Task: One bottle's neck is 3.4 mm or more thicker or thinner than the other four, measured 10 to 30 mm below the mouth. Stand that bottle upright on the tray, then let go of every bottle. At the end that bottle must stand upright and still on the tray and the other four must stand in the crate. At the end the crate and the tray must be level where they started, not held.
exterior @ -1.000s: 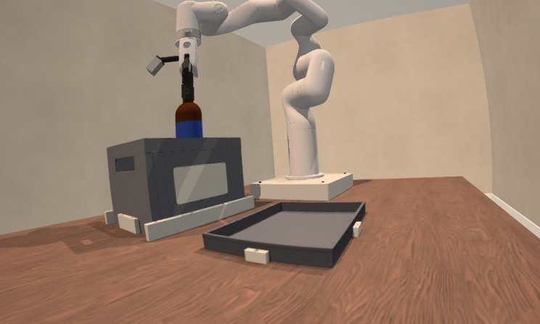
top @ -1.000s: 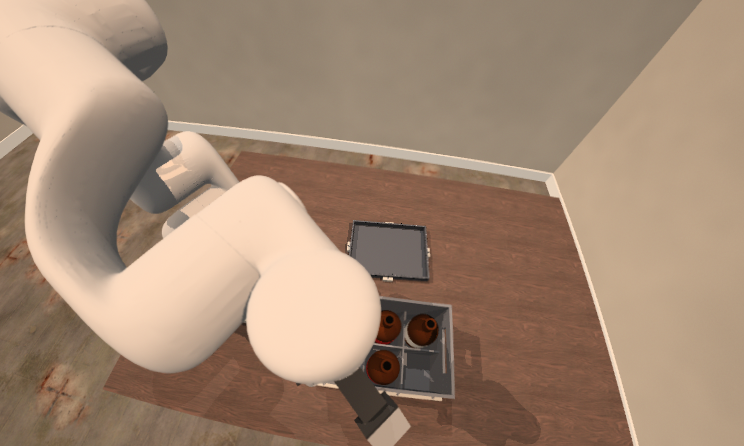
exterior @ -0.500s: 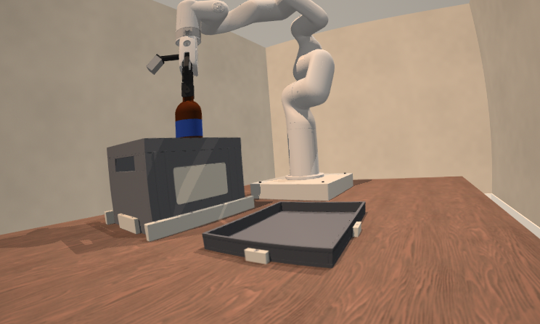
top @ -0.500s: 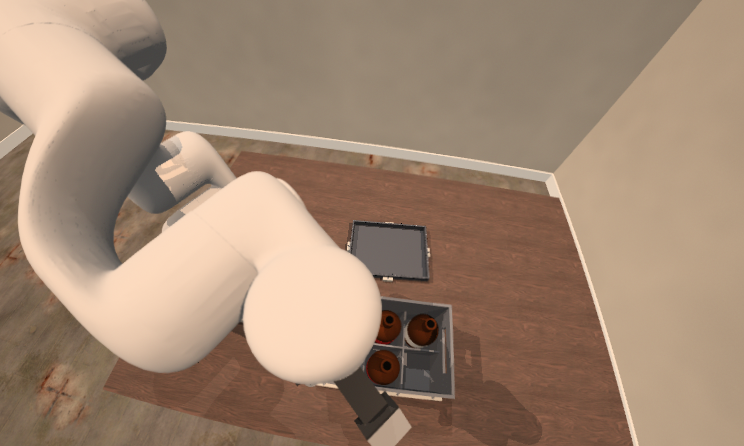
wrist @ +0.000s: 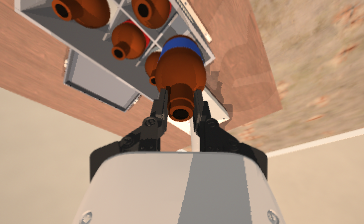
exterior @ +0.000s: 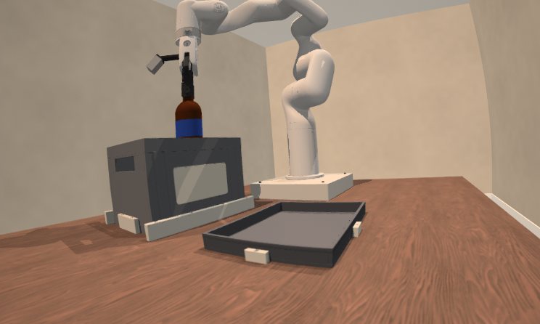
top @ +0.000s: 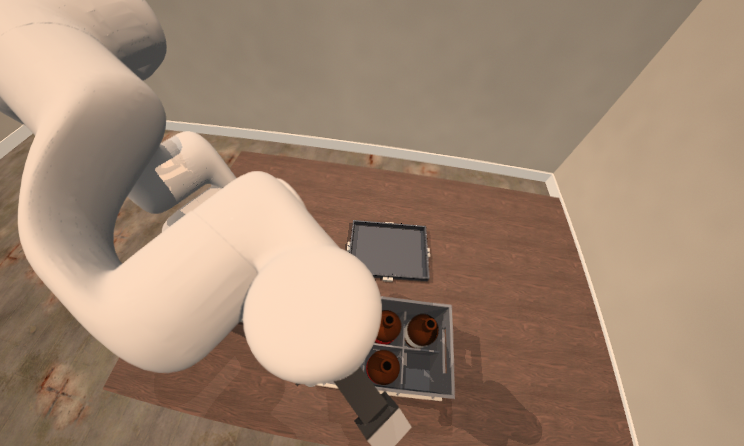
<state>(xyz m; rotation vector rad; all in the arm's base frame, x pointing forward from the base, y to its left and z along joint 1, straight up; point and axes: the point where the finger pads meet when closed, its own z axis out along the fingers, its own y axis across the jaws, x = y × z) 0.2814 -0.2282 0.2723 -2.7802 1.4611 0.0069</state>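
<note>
My gripper (wrist: 180,98) is shut on the neck of a brown bottle with a blue label (exterior: 188,118), also seen in the wrist view (wrist: 181,70). The bottle hangs upright, its lower part still inside the top of the dark grey crate (exterior: 176,176). In the overhead view my arm hides this bottle; three other brown bottles (top: 388,325) (top: 422,328) (top: 383,365) stand in the crate (top: 413,349). The wrist view shows several brown bottles in the crate's cells (wrist: 125,40). The flat grey tray (exterior: 292,231) lies on the table beside the crate, also in the overhead view (top: 391,250).
Cream blocks (exterior: 197,217) edge the crate's base and small cream blocks (exterior: 256,255) sit at the tray's rim. My arm's base (exterior: 302,185) stands behind the tray. Walls close the table's far side.
</note>
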